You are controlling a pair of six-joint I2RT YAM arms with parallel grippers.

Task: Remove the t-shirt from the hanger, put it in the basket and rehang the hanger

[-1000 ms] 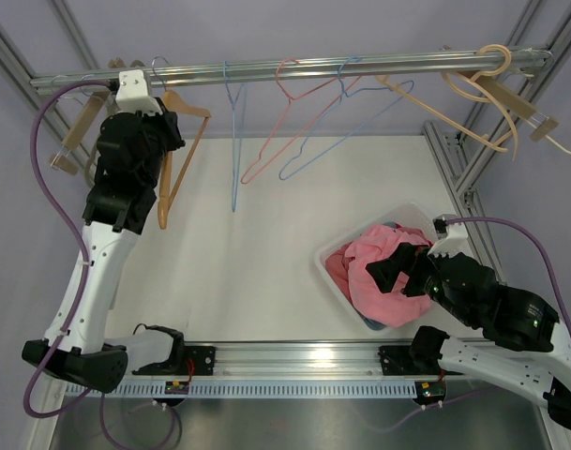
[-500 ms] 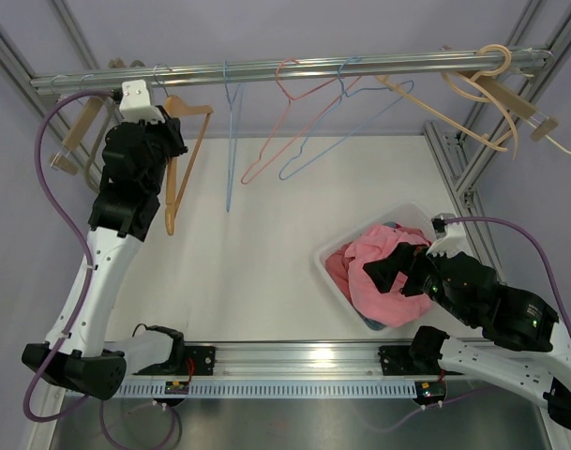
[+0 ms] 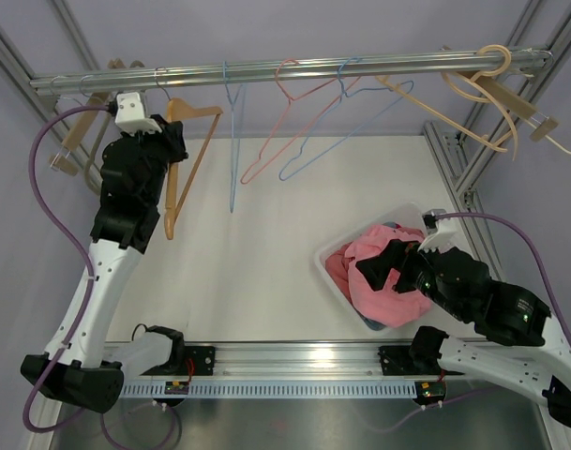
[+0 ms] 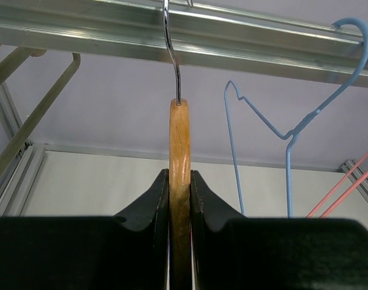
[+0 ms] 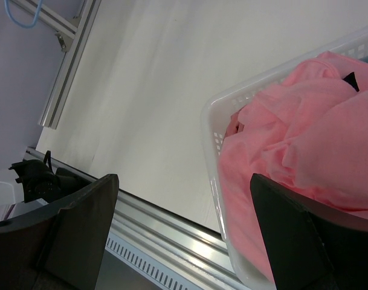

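The pink t-shirt [image 5: 292, 133] lies bunched in the white basket [image 5: 211, 145] just below the right pincer [image 3: 388, 267], spread wide and empty, well apart from the left pincer [image 4: 179, 181], clenched on the bare wooden hanger [image 4: 179, 136] (its hook up at the rail [image 4: 244, 45], its body edge-on between the jaws).

Metal rail [image 3: 398, 63], blue wire hanger [image 4: 288, 175], pink wire hanger [image 3: 276, 140], white basket [image 5: 213, 148], white table [image 3: 266, 244]

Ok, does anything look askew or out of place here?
Yes: at the right end of the metal rail, the beige curved hangers lie tangled and slanted instead of hanging straight. The pink t-shirt is heaped in the white plastic basket, above its rim.
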